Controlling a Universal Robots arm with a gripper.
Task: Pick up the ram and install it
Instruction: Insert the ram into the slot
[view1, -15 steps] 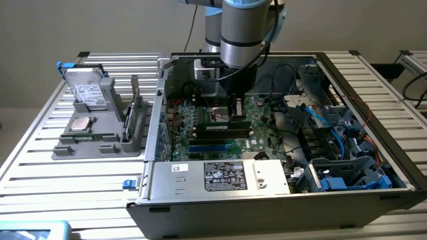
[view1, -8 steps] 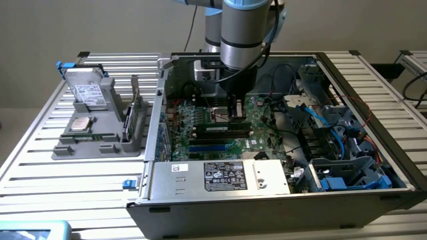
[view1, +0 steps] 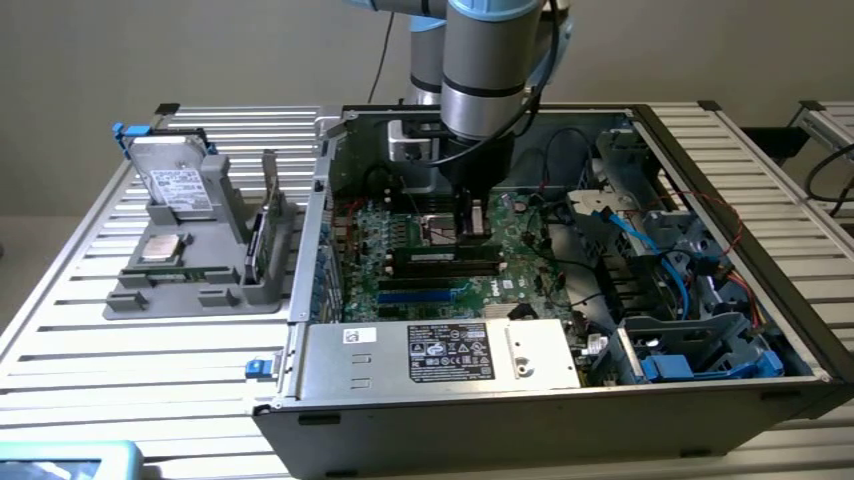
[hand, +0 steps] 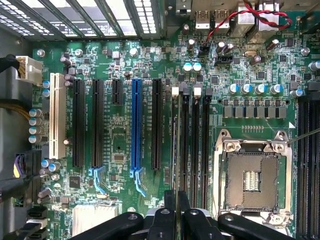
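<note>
My gripper (view1: 467, 222) reaches down into the open computer case (view1: 747, 300), just above the motherboard (view1: 441, 270). In the wrist view the gripper (hand: 177, 202) is shut on the ram (hand: 178, 140). The ram appears edge-on as a thin strip running out from between the two black fingers (hand: 170, 205). It hangs over the row of black memory slots (hand: 192, 140), in line with the one nearest the long black expansion slot (hand: 156, 125). Whether the ram touches the slot I cannot tell.
An empty processor socket (hand: 250, 180) lies beside the memory slots, and a blue slot (hand: 135, 130) sits on the other side. The power supply (view1: 454, 352) fills the case's front. Cables (view1: 627, 235) crowd the exterior view's right. A grey tray (view1: 220, 290) holds a hard drive (view1: 174, 185).
</note>
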